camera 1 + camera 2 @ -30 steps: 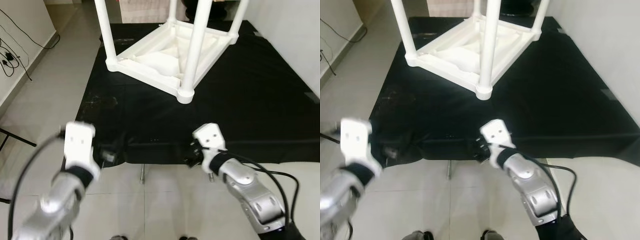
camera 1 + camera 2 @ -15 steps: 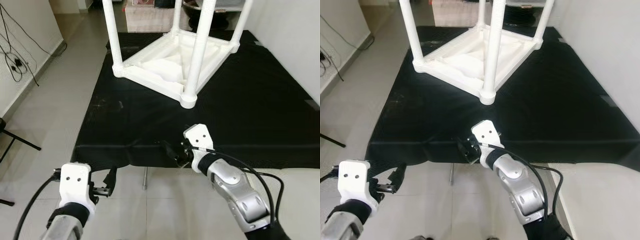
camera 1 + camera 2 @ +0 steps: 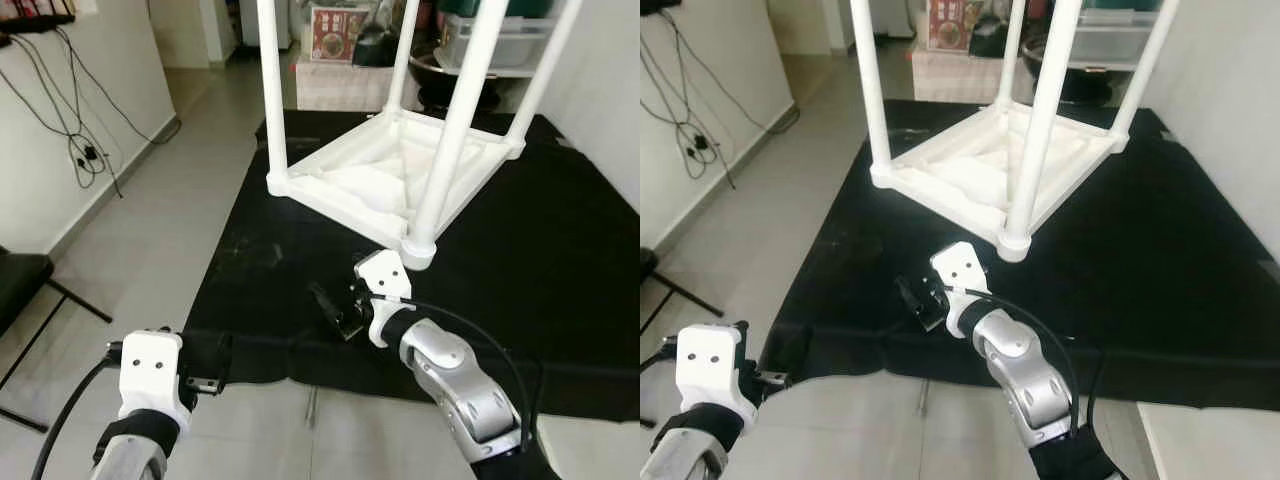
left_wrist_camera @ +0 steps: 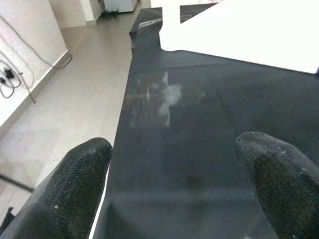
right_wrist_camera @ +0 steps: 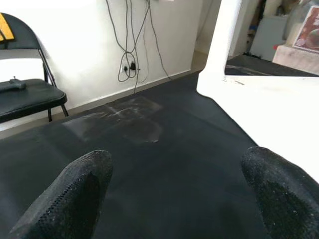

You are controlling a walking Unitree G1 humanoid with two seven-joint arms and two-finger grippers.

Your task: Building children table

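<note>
A white children's table (image 3: 370, 185) lies upside down on a black mat (image 3: 540, 260), its legs (image 3: 455, 120) pointing up. My right gripper (image 3: 335, 310) hovers low over the mat, just short of the table's nearest corner leg (image 3: 1035, 120). It is open, and its fingers (image 5: 75, 194) stand wide with only mat between them. My left gripper (image 3: 220, 362) sits lower and further left, at the mat's near edge. It is open too, its pads (image 4: 75, 184) framing bare mat and a white table edge (image 4: 239, 30).
A white wall with hanging cables (image 3: 80, 150) runs along the left, with a black folding chair (image 3: 20, 285) beside it. Boxes and a plastic bin (image 3: 500, 40) stand behind the table. Tiled floor (image 3: 150, 240) lies left of the mat. Another wall (image 3: 610, 100) closes the right side.
The view has tilted up, showing more of the room. My right gripper has reached forward over the mat toward the near corner leg. My left arm moved at about the same height and stays low.
</note>
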